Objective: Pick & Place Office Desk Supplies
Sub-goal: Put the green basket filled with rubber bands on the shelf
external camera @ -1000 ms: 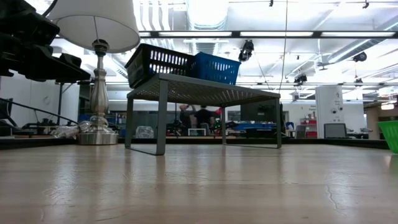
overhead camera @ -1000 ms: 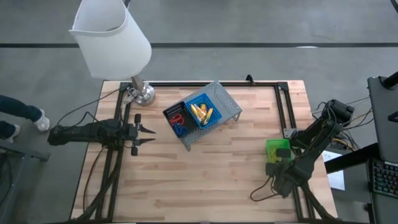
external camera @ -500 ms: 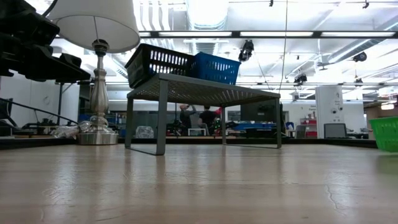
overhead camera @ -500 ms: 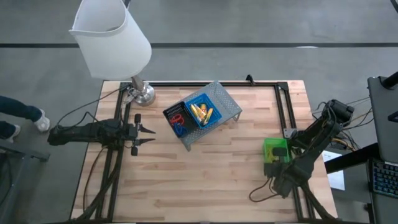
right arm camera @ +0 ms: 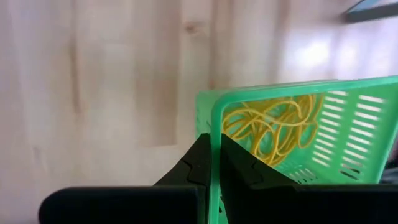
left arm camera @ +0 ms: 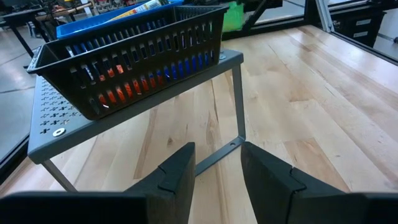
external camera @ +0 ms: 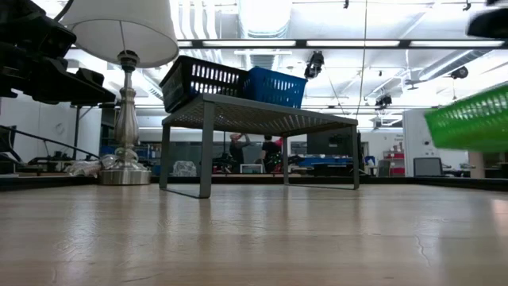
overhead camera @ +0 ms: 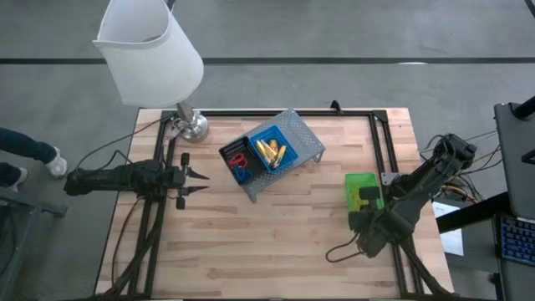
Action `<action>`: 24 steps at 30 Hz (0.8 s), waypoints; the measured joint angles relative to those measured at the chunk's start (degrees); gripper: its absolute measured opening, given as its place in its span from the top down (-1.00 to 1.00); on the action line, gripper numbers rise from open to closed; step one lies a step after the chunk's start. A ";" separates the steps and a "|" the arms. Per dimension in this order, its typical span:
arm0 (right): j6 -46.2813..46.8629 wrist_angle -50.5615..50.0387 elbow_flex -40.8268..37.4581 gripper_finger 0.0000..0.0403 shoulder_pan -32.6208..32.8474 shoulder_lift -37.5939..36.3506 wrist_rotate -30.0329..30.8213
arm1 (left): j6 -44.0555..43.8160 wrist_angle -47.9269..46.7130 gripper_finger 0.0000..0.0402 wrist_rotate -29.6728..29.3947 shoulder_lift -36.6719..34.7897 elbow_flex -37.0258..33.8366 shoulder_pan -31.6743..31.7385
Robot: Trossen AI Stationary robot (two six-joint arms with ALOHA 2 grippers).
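Observation:
A green bin [overhead camera: 359, 188] with yellow bands [right arm camera: 273, 130] inside hangs above the table's right part, with my right gripper [overhead camera: 366, 207] shut on it; in the low view the green bin [external camera: 470, 119] floats tilted. A grey metal shelf [overhead camera: 305, 140] stands on its legs at the table's middle. It carries a black bin [overhead camera: 236, 159] with red and blue loops and a blue bin [overhead camera: 272, 150] with yellow pieces. My left gripper [overhead camera: 199, 181] waits open at the table's left, pointing at the shelf and touching nothing. My right gripper pinches the green bin's side wall at its rim [right arm camera: 215, 127], one finger inside the bin and one outside. The fingers come from above, pointing steeply down. The bin is lifted clear of the table and hangs tilted below the fingers.
A lamp with a white shade [overhead camera: 150, 50] and a metal base [overhead camera: 192, 127] stands at the far left corner. A black frame rail [overhead camera: 380, 142] runs along the far and right edges. Bare wood lies between shelf and near edge. People move in the room behind [external camera: 258, 151].
My right gripper has risen and gone toward the table's left and far edge, rolling a little, still shut on the green bin. The bin has come up off the table and now hangs clear and tilted.

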 joint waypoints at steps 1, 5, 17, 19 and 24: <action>-1.51 -1.45 1.05 0.94 -0.70 0.00 0.66 | 0.00 0.00 0.34 -0.02 0.00 0.00 0.02; -7.56 -6.28 4.91 0.94 -4.21 0.00 3.08 | 0.00 0.00 0.34 -0.01 0.00 0.00 0.00; -33.30 -12.01 14.04 0.94 -21.33 -1.73 3.58 | 0.02 0.00 0.34 -0.01 0.00 0.00 0.00; -37.47 -12.02 14.81 0.94 -24.65 -2.90 4.69 | 0.02 0.00 0.34 -0.02 0.00 0.00 0.02; -50.58 -9.78 15.30 0.94 -31.52 -5.41 10.50 | 0.02 0.00 0.34 -0.02 0.00 0.00 0.02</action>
